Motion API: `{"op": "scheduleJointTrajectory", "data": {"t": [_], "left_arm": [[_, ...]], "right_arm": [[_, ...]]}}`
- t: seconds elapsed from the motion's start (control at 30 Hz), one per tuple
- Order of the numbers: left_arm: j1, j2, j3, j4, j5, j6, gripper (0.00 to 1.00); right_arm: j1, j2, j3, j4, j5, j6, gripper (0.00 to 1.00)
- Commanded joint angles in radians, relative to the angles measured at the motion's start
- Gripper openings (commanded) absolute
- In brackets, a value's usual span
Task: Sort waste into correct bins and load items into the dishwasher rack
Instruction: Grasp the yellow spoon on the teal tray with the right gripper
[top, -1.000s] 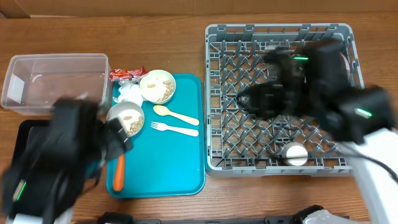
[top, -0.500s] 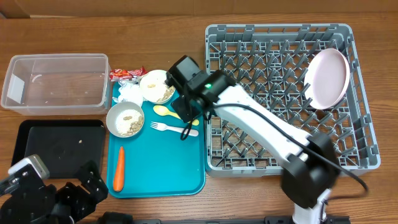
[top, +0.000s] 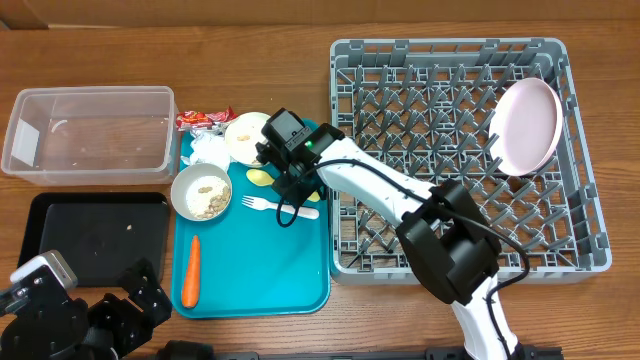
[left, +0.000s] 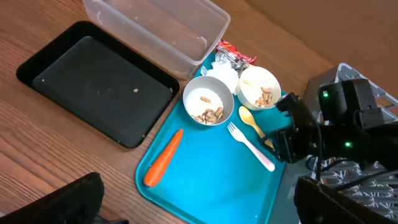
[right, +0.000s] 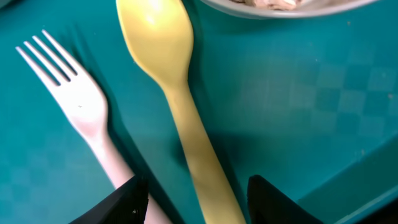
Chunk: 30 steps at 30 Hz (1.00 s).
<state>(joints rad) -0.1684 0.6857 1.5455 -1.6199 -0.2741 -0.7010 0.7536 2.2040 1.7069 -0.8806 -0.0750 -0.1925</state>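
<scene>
My right gripper (right: 198, 199) is open and straddles the handle of the pale yellow spoon (right: 168, 93) on the teal tray (top: 260, 270); neither finger touches it. The fork (right: 81, 106) lies just beside it. Two bowls (top: 203, 192) (top: 245, 140) with beige scraps, the carrot (top: 191, 271), the white napkin (top: 208, 150) and the red wrapper (top: 203, 119) sit around the tray's left side. The pink plate (top: 527, 125) stands in the dishwasher rack (top: 450, 255). My left gripper (left: 199, 211) is wide open and holds nothing, high above the table's front left.
The clear tub (top: 90, 130) stands at the back left with the black tray (top: 95, 235) in front of it, both left of the teal tray. My right arm stretches from the front right across the rack's left edge.
My right arm swung from the rack to the teal tray and lowered over the spoon, jaws narrowing. My left arm drew back to the front left corner, its jaws opening wide.
</scene>
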Motion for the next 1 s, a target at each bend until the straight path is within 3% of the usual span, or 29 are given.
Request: {"op": "scheduleJointTrajectory", "data": {"t": [0.0, 0.7, 0.97], "left_arm": [[0.006, 0.000, 0.008, 0.001, -0.021, -0.010, 1.00], [0.006, 0.000, 0.008, 0.000, -0.021, -0.010, 1.00], [0.006, 0.000, 0.008, 0.000, -0.021, -0.010, 1.00]], "right_arm": [[0.007, 0.034, 0.000, 0.014, -0.010, -0.019, 0.53], [0.008, 0.046, 0.004, -0.014, -0.005, -0.017, 0.11], [0.008, -0.005, 0.072, -0.125, -0.005, 0.009, 0.07]]}}
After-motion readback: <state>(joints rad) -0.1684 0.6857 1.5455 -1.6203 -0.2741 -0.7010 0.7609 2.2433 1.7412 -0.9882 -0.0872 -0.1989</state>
